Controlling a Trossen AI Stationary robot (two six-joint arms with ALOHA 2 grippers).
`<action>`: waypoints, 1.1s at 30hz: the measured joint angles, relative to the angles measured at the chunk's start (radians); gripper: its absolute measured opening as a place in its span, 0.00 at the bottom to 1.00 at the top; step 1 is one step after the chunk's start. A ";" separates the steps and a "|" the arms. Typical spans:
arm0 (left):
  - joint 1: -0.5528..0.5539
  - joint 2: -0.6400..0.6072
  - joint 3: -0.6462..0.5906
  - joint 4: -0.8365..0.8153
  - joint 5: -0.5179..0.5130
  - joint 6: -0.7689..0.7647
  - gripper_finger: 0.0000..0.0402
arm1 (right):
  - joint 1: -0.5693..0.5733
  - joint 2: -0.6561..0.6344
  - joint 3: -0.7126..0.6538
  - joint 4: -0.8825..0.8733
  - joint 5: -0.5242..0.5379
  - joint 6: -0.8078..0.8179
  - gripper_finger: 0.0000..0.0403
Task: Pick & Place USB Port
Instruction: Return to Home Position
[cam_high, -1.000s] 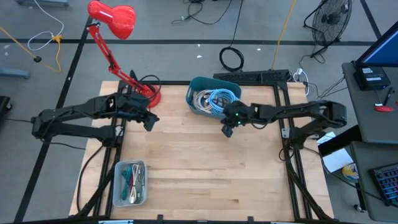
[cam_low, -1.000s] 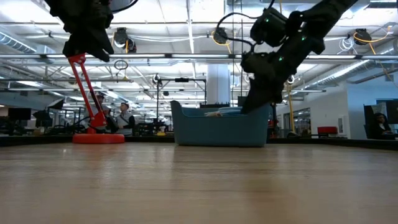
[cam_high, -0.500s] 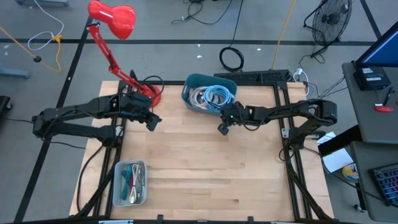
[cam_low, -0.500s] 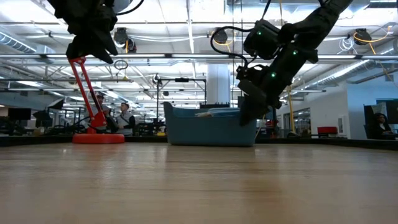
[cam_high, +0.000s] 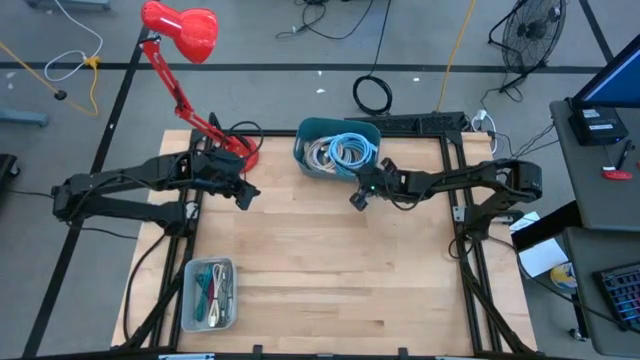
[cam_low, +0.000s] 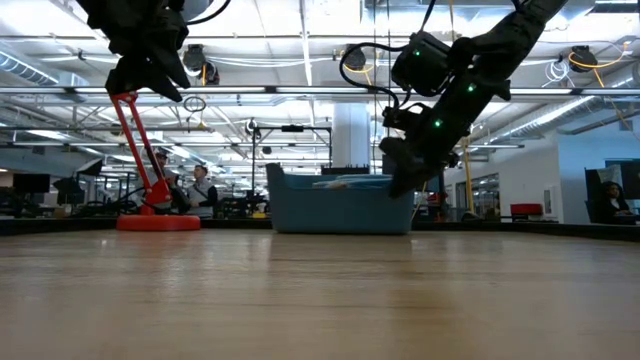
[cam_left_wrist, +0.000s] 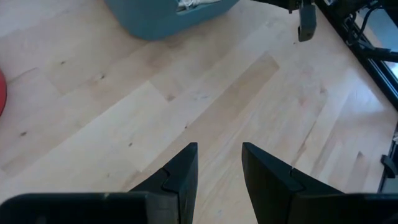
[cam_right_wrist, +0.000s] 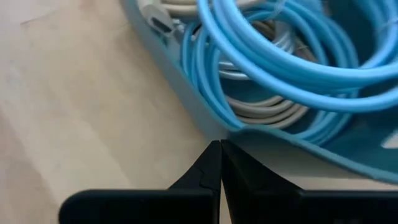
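— Where are the cables?
— The light blue cable (cam_high: 352, 148) and the light gray cable (cam_high: 320, 156) lie coiled in the blue bin (cam_high: 318, 127), upper centre, near the bench's (cam_high: 330, 280) far edge. Bare wood fills the middle and bottom.
— Grippers?
— The right gripper (cam_high: 357, 199) is clenched, empty, just beside the bin's lower-right rim. The left gripper (cam_high: 243, 196) is released, by the red lamp (cam_high: 180, 30). A gray bin (cam_high: 210, 293) sits lower left.

Both arms are matt black and slender: the left arm (cam_high: 120, 181) and right arm (cam_high: 460, 178) are long tubular links with blocky joints, the right wrist dotted with small green lights (cam_low: 437, 123) and trailing a looped black cable (cam_low: 342, 62) — the left gripper (cam_left_wrist: 219, 146) ends in two dark wedge-shaped fingers (cam_left_wrist: 180, 177).
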 joint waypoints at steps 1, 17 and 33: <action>0.000 0.000 0.000 0.000 0.000 0.000 0.32 | 0.000 0.000 0.000 0.000 0.018 0.000 0.00; 0.000 0.000 0.000 0.001 -0.020 -0.014 0.31 | -0.036 -0.001 0.000 0.002 0.147 0.067 0.00; 0.001 0.068 0.000 0.007 -0.027 -0.004 0.31 | 0.006 -0.011 0.017 0.276 -0.217 0.108 0.00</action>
